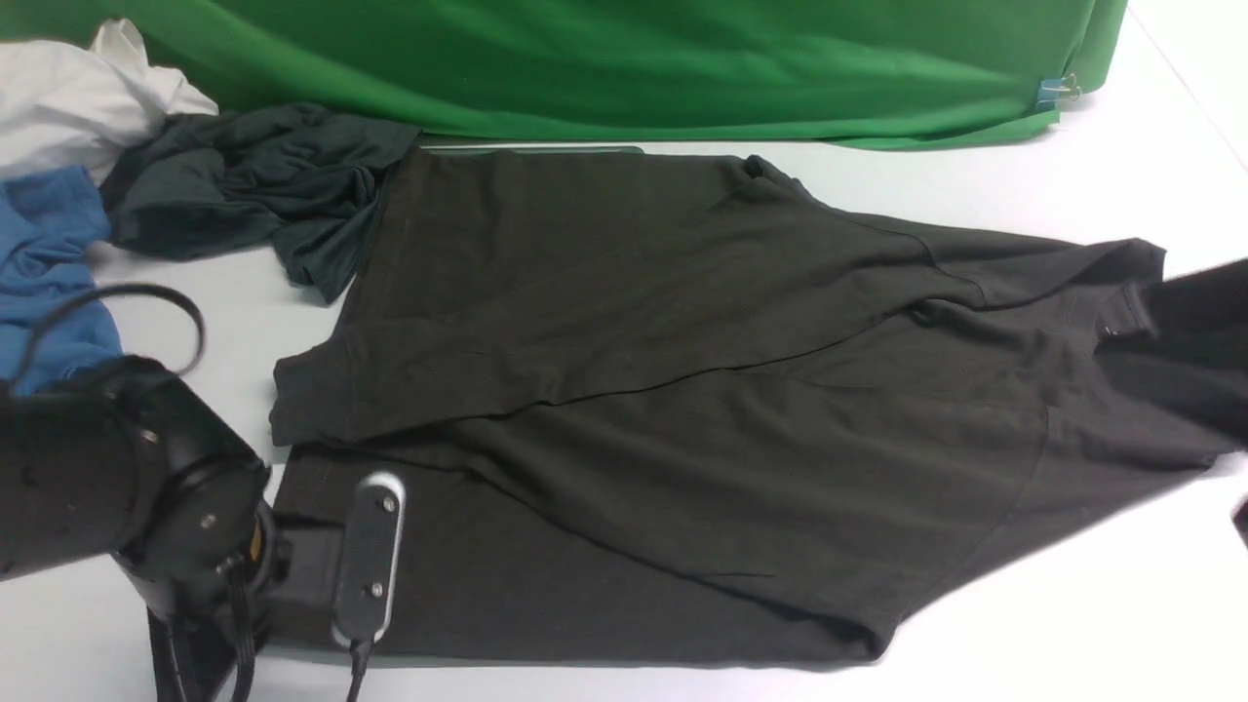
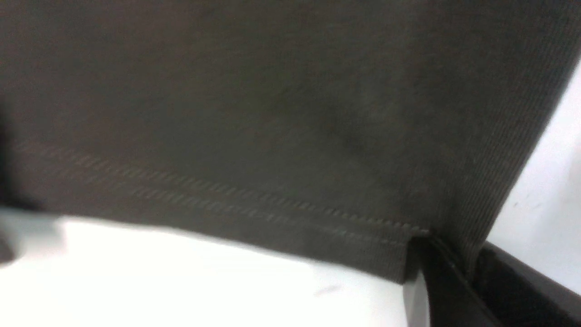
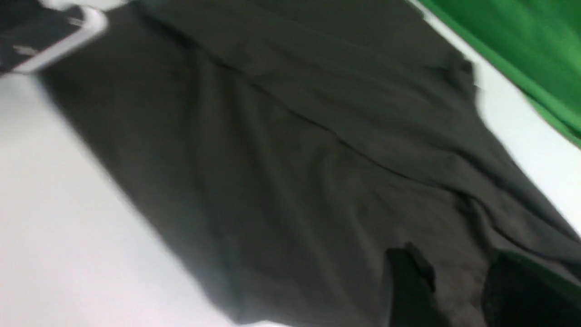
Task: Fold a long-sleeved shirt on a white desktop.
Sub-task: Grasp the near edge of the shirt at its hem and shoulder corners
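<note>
Left tool (image 2: pixel 454 272): clamped on hem corner of brownish-black cotton long-sleeved shirt (image 1: pixel 682 390). Right tool (image 3: pixel 454 259): jaws apart above shoulder cloth; should pinch there, then both lift level over white bench (image 1: pixel 1072 624).

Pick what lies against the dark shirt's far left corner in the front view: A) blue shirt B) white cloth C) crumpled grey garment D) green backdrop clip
C: the crumpled grey garment butts up against the edge of the dark shirt. The blue shirt and white cloth lie further left, clear of it.
</note>
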`<action>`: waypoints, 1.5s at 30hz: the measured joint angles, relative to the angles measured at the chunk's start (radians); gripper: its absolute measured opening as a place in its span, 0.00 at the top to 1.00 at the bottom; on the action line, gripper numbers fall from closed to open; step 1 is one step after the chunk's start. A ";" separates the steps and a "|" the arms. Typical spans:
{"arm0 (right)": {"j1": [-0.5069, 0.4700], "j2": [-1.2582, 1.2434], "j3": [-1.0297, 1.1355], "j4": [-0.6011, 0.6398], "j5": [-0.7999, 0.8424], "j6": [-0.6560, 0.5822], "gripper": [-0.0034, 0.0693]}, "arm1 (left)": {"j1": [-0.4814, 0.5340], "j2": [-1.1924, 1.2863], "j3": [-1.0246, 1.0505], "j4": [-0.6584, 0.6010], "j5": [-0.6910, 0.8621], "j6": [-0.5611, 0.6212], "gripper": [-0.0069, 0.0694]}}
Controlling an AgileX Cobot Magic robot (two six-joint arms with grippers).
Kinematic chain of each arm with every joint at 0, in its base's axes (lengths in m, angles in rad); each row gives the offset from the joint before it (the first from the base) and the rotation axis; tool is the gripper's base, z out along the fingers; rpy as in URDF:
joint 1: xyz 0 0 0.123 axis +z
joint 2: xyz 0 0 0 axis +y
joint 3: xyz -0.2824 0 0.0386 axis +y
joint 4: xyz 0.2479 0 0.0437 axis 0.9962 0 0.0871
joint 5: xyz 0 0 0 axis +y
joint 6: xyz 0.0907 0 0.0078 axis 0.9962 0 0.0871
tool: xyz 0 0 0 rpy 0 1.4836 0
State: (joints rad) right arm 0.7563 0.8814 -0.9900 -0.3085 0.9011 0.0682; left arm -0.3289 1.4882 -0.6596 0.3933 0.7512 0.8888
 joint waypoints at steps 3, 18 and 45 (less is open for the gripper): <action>-0.039 0.049 -0.001 -0.039 0.019 0.099 0.62 | 0.000 -0.080 -0.028 -0.126 0.014 -0.001 0.86; -0.368 0.303 -0.001 0.062 0.023 0.045 0.62 | -0.001 -0.145 -0.032 -0.211 0.050 0.102 0.86; -0.678 0.820 0.150 0.404 -0.300 0.186 0.17 | -0.001 -0.141 -0.032 -0.181 0.007 0.113 0.86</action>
State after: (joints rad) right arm 0.0785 1.7018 -0.8404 0.0951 0.6012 0.2542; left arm -0.3296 1.3475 -0.6921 0.2122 0.7581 1.0021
